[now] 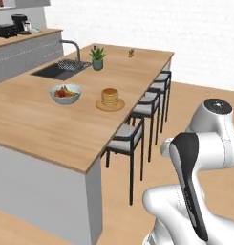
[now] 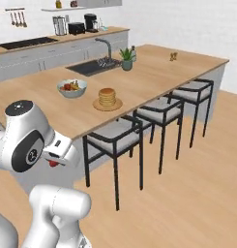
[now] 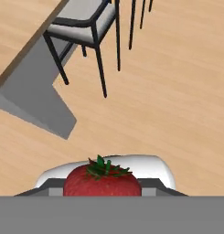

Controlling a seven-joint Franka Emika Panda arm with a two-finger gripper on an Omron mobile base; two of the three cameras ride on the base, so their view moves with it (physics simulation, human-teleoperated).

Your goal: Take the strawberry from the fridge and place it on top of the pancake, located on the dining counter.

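your strawberry [image 3: 102, 182] sits clamped between the fingers, high over the wooden floor [image 3: 177, 100] beside the nearest chair [image 3: 83, 27]. the pancake [image 1: 109, 97] stack waits on the dining surface [image 1: 37, 119], just beside the white fruit bowl [image 1: 66, 94] and well apart from the berry.

A domestic kitchen. A light-wood dining counter [image 1: 51, 124] carries an inset sink [image 1: 58, 71] with faucet, a fruit bowl [image 1: 65, 94] and a pancake [image 1: 109, 97] stack. Dark-framed chairs [image 2: 117, 140] line its right side. Far left, a coffee machine [image 2: 91, 22] and hanging utensils [image 2: 17, 18].
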